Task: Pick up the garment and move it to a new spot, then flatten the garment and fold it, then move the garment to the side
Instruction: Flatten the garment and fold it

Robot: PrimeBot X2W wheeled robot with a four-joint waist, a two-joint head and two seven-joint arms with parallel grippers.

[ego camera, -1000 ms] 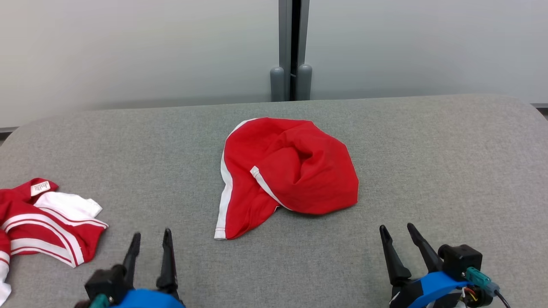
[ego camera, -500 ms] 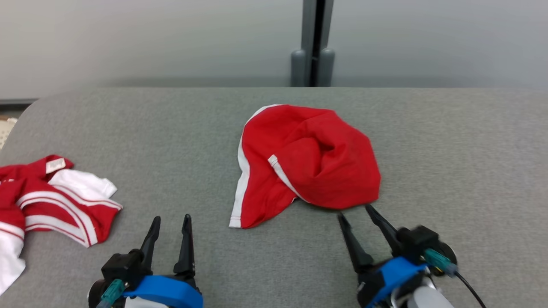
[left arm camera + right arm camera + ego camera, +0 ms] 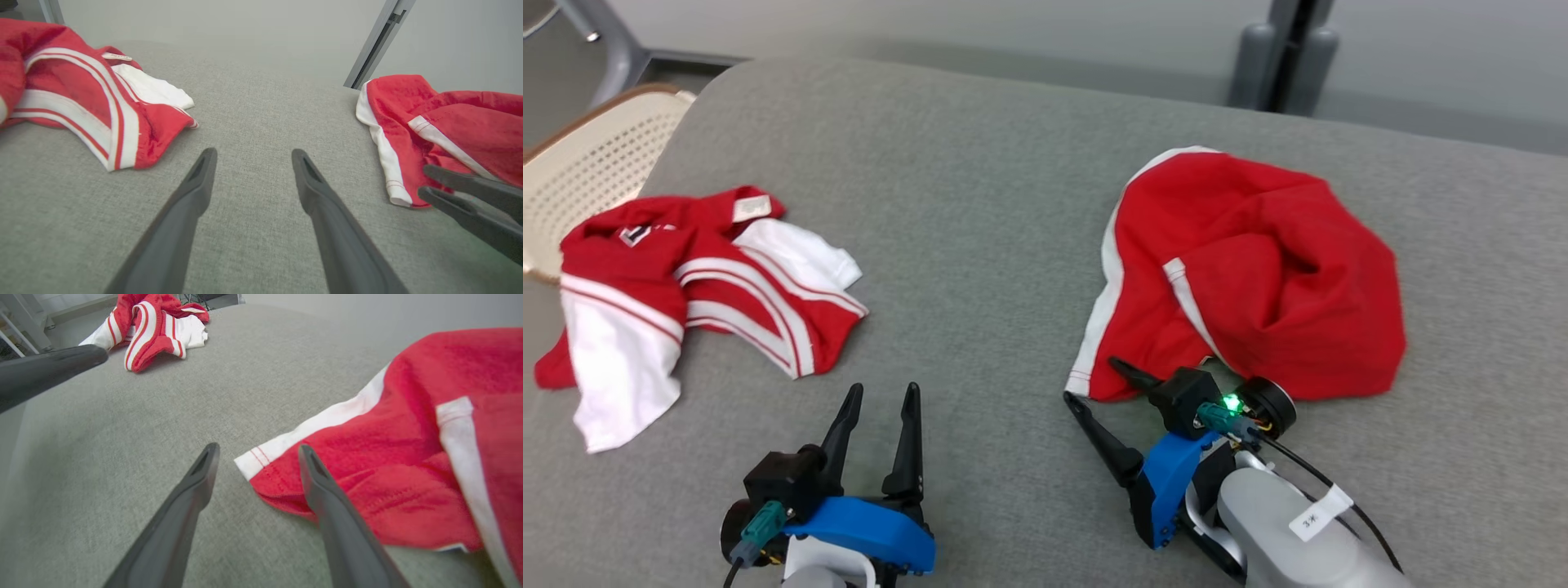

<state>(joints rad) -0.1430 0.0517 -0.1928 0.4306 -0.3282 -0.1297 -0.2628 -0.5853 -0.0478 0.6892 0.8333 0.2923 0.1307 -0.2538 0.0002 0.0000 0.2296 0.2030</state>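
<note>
**Open right gripper being held at the garment's corner**

The garment [image 3: 1258, 269], red with white edging, is being seen crumpled in the right half of the head view, lying on the grey table [image 3: 980, 204]. Its white-trimmed corner is being pointed toward the lower middle of the frame.

The right gripper [image 3: 1092, 381] is being held at that corner, just below the garment, with its jaws spread wide and nothing being gripped. In the right wrist view the white hem corner is being framed between the two fingers. One finger is being shown over the red cloth, the other over bare table. Whether the cloth is being touched cannot be told.

The left gripper [image 3: 884, 389] is being held at the lower left of the head view, well apart from the garment. Its jaws are likewise being kept wide, with bare table showing between them.

A second garment [image 3: 686, 278], red with white stripes, is being seen bunched at the left of the frame. A cream perforated basket [image 3: 596, 155] is being shown beyond the table's upper-left corner, and a grey post [image 3: 1282, 57] at the upper right.
</note>
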